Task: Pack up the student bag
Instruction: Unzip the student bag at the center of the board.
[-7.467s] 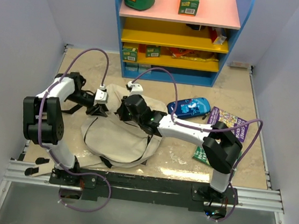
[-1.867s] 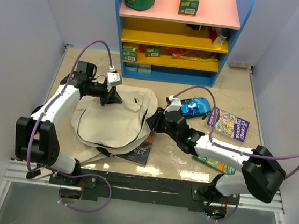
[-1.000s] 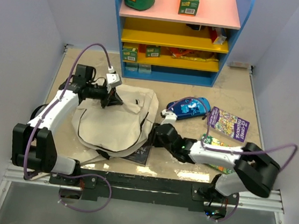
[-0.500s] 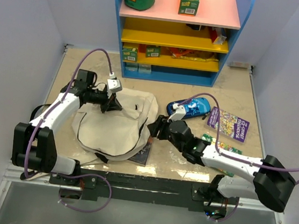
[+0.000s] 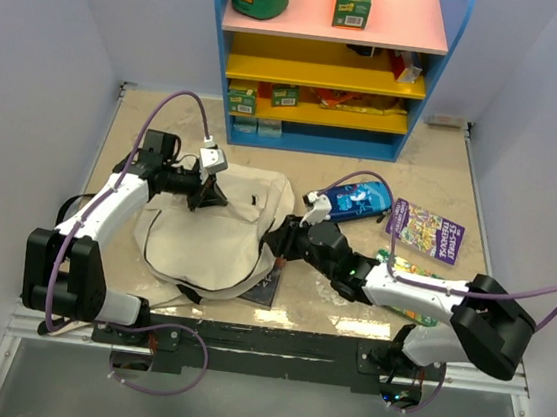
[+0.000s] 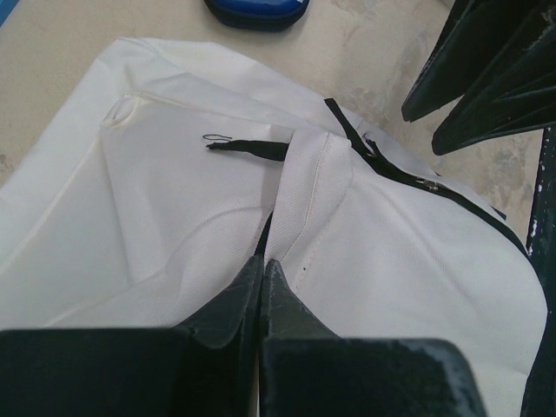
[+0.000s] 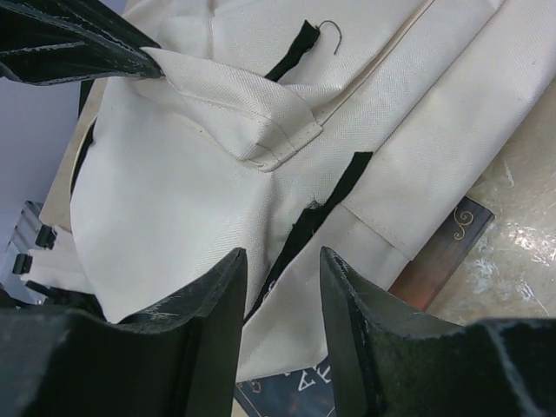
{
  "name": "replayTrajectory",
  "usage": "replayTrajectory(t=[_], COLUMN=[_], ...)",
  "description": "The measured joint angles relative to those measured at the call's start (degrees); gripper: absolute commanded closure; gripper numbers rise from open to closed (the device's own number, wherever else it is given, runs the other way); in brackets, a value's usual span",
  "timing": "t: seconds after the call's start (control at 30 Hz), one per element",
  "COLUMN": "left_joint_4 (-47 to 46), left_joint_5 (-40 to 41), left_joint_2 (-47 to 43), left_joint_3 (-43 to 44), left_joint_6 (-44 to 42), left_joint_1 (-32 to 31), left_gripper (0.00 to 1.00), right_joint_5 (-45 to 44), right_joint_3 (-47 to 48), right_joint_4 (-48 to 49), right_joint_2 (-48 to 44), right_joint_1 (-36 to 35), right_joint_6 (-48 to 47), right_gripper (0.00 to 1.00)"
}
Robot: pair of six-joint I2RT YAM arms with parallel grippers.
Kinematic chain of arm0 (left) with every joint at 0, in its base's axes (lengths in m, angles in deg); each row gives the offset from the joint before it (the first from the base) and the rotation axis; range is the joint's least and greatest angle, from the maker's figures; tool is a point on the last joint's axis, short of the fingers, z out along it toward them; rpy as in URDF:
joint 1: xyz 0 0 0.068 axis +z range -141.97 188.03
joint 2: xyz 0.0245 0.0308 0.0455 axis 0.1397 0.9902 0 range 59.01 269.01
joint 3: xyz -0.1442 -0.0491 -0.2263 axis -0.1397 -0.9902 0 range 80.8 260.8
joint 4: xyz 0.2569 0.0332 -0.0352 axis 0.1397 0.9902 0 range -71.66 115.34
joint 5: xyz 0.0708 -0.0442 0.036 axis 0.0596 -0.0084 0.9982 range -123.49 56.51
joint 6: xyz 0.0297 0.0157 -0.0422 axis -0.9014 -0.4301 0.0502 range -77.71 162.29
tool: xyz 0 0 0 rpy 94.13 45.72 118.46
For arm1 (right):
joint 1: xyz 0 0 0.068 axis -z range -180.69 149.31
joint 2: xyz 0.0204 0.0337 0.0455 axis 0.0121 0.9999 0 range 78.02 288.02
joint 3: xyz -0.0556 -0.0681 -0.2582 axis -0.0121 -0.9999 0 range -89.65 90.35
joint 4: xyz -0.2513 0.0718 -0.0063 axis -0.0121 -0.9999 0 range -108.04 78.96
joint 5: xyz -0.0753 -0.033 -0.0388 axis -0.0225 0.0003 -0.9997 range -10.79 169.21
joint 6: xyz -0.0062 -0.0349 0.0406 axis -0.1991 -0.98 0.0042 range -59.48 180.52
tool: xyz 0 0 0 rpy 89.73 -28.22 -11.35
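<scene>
The student bag (image 5: 210, 236), cream canvas with black trim, lies flat on the left half of the table. My left gripper (image 5: 208, 192) is shut on a fold of its upper fabric (image 6: 263, 261) and holds that fold raised. My right gripper (image 5: 280, 241) is open at the bag's right edge. In the right wrist view its jaws (image 7: 282, 261) stand apart over the bag's (image 7: 174, 174) black zipper trim without touching it. A dark book (image 5: 264, 287) pokes out from under the bag's lower right corner (image 7: 439, 261).
A blue pencil case (image 5: 355, 199) lies right of the bag, with a purple book (image 5: 425, 230) beyond it. A green book (image 5: 408, 306) lies under my right arm. A blue shelf unit (image 5: 330, 63) with groceries stands at the back.
My right gripper has shifted a little left, onto the bag's right edge, and its jaws have narrowed slightly. The left gripper still holds the same fold.
</scene>
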Motion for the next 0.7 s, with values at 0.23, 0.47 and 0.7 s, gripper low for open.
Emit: replayTrajectory(t=[0.23,0.47,0.7], left_joint_4=[0.0,0.0,0.0], left_joint_5=[0.0,0.0,0.0], left_joint_2=[0.0,0.0,0.0], left_joint_3=[0.0,-0.1,-0.1], left_joint_6=[0.0,0.0,-0.1], left_joint_1=[0.0,0.0,0.0], left_gripper=[1.0,1.0,1.0], right_joint_5=[1.1,1.6,1.6], right_joint_3=[1.2,3.0,4.2], right_joint_4=[2.2,4.2,5.1], right_joint_2=[4.2,8.2,10.4], right_joint_1=[0.0,0.0,0.0], right_joint_6=[-0.2,-0.4,-0.6], right_gripper=[0.54,0.58,0.71])
